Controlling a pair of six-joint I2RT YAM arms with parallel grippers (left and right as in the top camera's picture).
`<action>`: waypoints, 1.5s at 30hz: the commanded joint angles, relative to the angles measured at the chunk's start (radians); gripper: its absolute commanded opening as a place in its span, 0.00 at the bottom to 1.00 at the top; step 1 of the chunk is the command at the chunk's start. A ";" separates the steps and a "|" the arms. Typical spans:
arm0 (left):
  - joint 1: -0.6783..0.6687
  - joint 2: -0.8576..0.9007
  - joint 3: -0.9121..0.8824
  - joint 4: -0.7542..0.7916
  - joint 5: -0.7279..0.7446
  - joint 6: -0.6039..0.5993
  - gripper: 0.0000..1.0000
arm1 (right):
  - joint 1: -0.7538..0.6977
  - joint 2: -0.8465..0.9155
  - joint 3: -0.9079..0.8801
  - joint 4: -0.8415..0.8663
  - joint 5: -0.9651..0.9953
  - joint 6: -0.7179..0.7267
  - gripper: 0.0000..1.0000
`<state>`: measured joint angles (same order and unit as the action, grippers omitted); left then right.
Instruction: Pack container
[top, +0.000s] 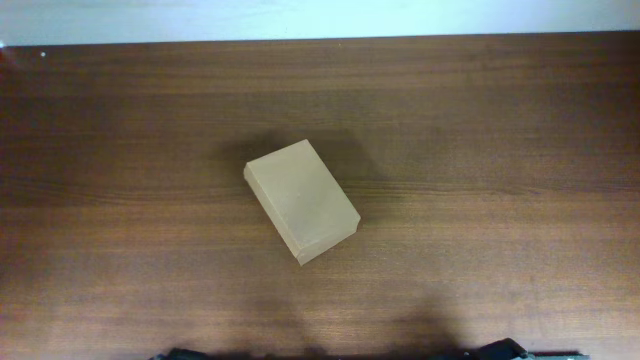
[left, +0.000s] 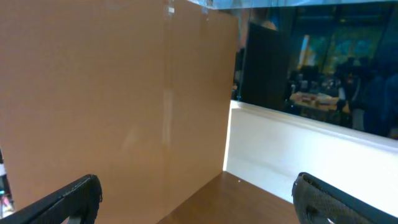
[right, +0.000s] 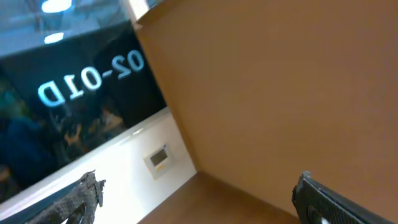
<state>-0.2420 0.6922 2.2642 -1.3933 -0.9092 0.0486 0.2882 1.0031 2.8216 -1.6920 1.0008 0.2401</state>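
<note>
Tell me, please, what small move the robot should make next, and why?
Probably bring one hand forward to the cardboard box to lift its lid. The box lies closed and askew in the middle of the table, while the left hand and the right hand are both open, empty and nowhere near it.

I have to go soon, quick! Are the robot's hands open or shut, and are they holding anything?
Left hand: open, holding nothing.
Right hand: open, holding nothing.
</note>
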 joint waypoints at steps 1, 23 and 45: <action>-0.004 -0.023 0.008 -0.011 0.042 -0.010 0.99 | -0.089 -0.116 -0.087 -0.006 -0.137 0.013 0.99; -0.011 -0.105 -0.011 -0.041 0.091 -0.009 1.00 | -0.396 -0.531 -0.868 -0.006 -0.647 0.000 0.99; -0.013 -0.340 -0.190 -0.239 0.056 -0.037 0.99 | -0.393 -0.531 -1.382 0.095 -0.769 -0.060 0.99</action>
<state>-0.2508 0.3595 2.0792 -1.6310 -0.8490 0.0223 -0.0986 0.4683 1.4429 -1.6005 0.2424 0.1894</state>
